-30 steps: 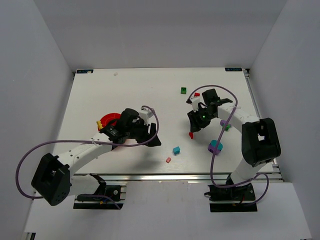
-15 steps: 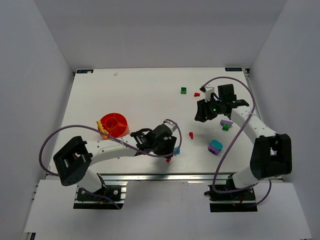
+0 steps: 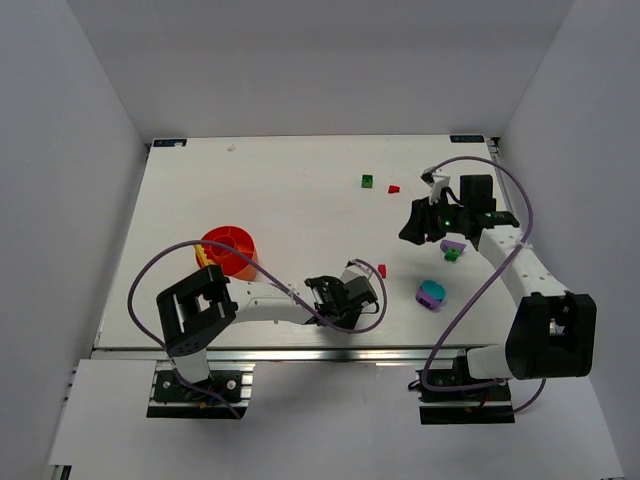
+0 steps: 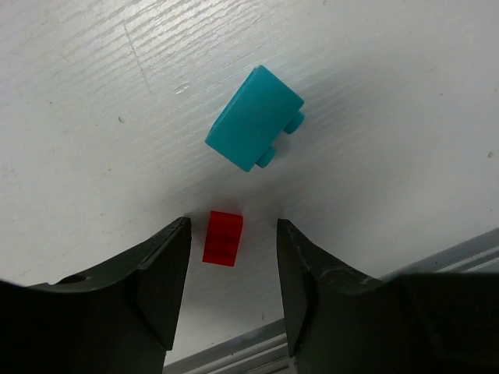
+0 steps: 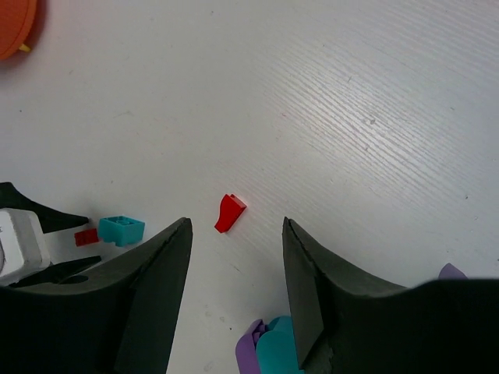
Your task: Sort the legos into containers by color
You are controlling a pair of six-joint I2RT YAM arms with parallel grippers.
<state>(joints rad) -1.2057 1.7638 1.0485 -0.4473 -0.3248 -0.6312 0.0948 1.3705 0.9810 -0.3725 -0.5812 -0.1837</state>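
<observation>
In the left wrist view my left gripper [image 4: 232, 231] is open and low over the table. A small red brick [image 4: 223, 238] lies between its fingertips and a teal brick [image 4: 255, 118] lies just beyond. In the top view the left gripper [image 3: 352, 296] hides both bricks. My right gripper [image 3: 414, 226] is open and empty, above a red sloped brick [image 5: 230, 213], which also shows in the top view [image 3: 381, 270]. An orange-red bowl [image 3: 228, 249] stands at the left with yellow bricks [image 3: 200, 256] beside it. I cannot make out a second bowl.
A green brick [image 3: 367, 181] and a red brick [image 3: 393, 188] lie at the back. A teal and purple cluster [image 3: 431, 293] lies near the right arm, with purple and green bricks [image 3: 452, 249] under it. The table's front rail [image 4: 234, 351] is close behind the left fingers.
My left arm has swung from the bowl rightward along the front, down over the teal and small red bricks. My right gripper has drawn back to the right, away from the red sloped brick.
</observation>
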